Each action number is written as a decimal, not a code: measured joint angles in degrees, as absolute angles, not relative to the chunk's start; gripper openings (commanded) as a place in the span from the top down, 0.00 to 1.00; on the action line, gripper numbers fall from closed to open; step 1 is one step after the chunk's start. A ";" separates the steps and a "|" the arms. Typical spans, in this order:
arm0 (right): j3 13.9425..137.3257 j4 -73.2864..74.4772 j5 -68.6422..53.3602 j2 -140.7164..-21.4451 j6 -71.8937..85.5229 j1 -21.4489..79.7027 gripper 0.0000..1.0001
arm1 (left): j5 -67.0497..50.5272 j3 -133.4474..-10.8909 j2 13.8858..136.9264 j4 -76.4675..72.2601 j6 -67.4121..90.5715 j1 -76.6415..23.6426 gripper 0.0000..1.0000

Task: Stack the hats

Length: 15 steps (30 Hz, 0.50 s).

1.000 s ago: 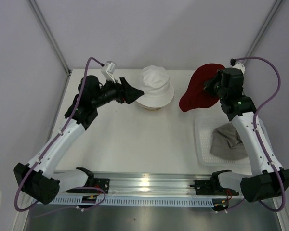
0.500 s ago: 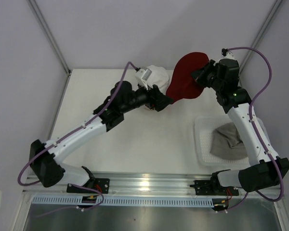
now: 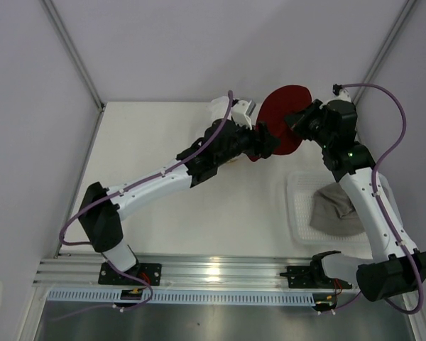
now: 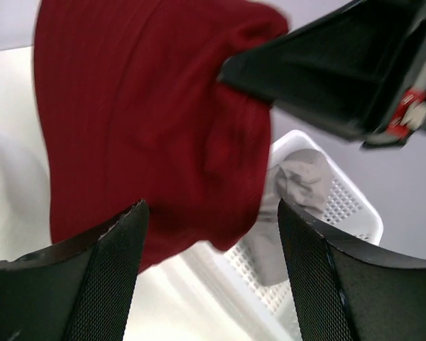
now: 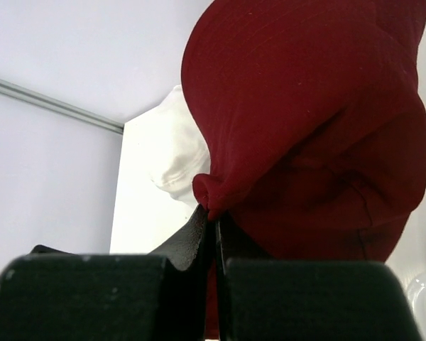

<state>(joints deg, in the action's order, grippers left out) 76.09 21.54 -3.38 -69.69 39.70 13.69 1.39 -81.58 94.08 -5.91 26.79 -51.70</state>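
1. Dark red hat [image 3: 287,112]: lifted off the table [image 3: 156,142] at its far right; it hangs as a broad, nearly upright sheet of cloth; it sits between the two grippers; one fold of its edge is pinched, the rest hangs free.
2. Right gripper [image 5: 213,213]: clenched; both fingers are pressed together on a bunched fold at the dark red hat's edge; in the right wrist view the cloth rises above and to the right of the fingers; the arm reaches up the right side of the table towards the back.
3. Left gripper [image 4: 211,206]: released, fingers spread wide; nothing is held between them; in the left wrist view the dark red hat fills the space just ahead of the gap; whether the fingertips touch the cloth cannot be told; the arm stretches diagonally across the table, from the near left to the far centre-right.
4. Cream-white hat [image 5: 172,145]: resting on the table at the back; in the right wrist view it shows behind the dark red hat, to its left; in the overhead view the left arm covers most of it.
5. Grey hat [image 3: 334,209]: crumpled, lying inside the white mesh basket [image 3: 296,213]; well apart from the other two hats.
6. White mesh basket: on the right side of the table, beside the right arm; it holds the grey hat only.
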 measured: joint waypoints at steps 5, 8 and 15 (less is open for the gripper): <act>73.60 21.69 -1.93 -67.81 40.32 13.76 1.00 | 3.77 -84.55 97.03 -6.24 26.85 -53.47 0.31; 72.51 21.56 -1.52 -66.83 40.58 13.76 1.00 | 5.61 -87.31 99.50 -5.45 26.98 -53.63 0.39; 71.55 21.65 -0.95 -65.34 40.71 13.80 0.92 | 6.04 -91.98 103.98 -3.73 28.05 -53.84 0.99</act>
<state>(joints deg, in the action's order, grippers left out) 71.55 21.65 -0.95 -65.34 40.71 13.80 6.04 -91.98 103.98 -3.73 28.05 -53.84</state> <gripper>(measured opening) 0.026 0.084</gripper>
